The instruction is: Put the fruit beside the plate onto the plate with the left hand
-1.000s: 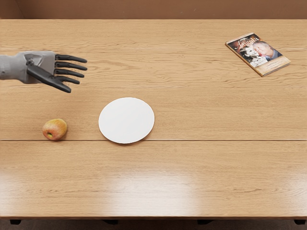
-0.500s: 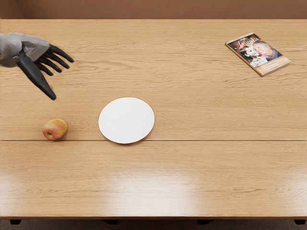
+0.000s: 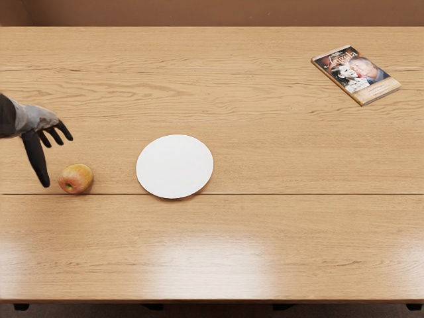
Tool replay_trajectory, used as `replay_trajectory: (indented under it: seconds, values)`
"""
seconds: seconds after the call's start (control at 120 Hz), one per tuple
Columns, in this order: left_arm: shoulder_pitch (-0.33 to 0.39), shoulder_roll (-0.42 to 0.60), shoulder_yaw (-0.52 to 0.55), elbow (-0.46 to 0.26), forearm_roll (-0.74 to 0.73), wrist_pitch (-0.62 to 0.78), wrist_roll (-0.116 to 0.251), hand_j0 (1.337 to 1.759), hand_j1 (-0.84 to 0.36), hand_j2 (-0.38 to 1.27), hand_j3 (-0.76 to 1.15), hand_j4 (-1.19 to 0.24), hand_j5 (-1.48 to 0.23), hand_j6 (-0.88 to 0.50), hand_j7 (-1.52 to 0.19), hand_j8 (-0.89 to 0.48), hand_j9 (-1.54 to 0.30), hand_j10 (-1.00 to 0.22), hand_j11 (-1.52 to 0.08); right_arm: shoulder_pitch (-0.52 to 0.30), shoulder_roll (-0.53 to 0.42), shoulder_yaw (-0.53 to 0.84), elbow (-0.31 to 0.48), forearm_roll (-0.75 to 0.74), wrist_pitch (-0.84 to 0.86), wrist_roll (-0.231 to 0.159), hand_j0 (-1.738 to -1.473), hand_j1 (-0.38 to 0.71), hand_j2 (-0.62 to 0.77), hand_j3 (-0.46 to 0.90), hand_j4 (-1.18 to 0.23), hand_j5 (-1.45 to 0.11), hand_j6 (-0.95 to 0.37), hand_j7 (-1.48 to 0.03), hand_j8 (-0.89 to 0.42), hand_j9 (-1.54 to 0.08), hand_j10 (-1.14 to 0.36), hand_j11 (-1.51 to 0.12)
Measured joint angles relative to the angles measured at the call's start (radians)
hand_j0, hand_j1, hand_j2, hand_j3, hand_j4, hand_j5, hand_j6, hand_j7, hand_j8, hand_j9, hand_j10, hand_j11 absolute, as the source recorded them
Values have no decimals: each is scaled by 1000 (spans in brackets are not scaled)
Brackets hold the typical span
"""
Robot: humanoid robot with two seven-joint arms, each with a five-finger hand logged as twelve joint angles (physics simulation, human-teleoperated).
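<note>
A red-yellow apple [image 3: 75, 178] lies on the wooden table, a short way left of a round white plate [image 3: 175, 165]. My left hand [image 3: 45, 144] comes in from the left edge and hangs just up and left of the apple. Its black fingers are spread and point downward, holding nothing. The thumb tip [image 3: 43, 180] reaches down beside the apple's left side, with a small gap between them. The right arm does not show.
A paperback book [image 3: 356, 74] lies at the far right of the table. A seam runs across the table [image 3: 265, 193] just below the plate.
The left hand has dropped from the far left of the table toward the apple and turned its fingers downward. Apple and plate have not moved.
</note>
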Motion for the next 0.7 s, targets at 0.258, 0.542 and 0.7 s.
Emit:
replay_trajectory:
  seconds: [0.258,0.542,0.7]
  values:
    - [38,-118,28,0,-10,153,2,1658,46,51,0,-253,-328,-254,-328,-253,-328,-253,-328,0,0,0,0,0,0,0,-1658,-308,-7,0,-35,-45,-35,-45,-35,-45,-35,-45]
    - [80,-259,64,19,-13,246,7,1658,49,50,0,-250,-325,-251,-325,-251,-325,-250,-325,0,0,0,0,0,0,0,-1658,-308,-7,0,-35,-45,-35,-45,-35,-45,-35,-45]
    - [138,-319,71,57,-12,256,7,1658,52,50,0,-249,-323,-249,-323,-249,-323,-248,-323,0,0,0,0,0,0,0,-1658,-308,-7,0,-35,-45,-35,-45,-35,-45,-35,-45]
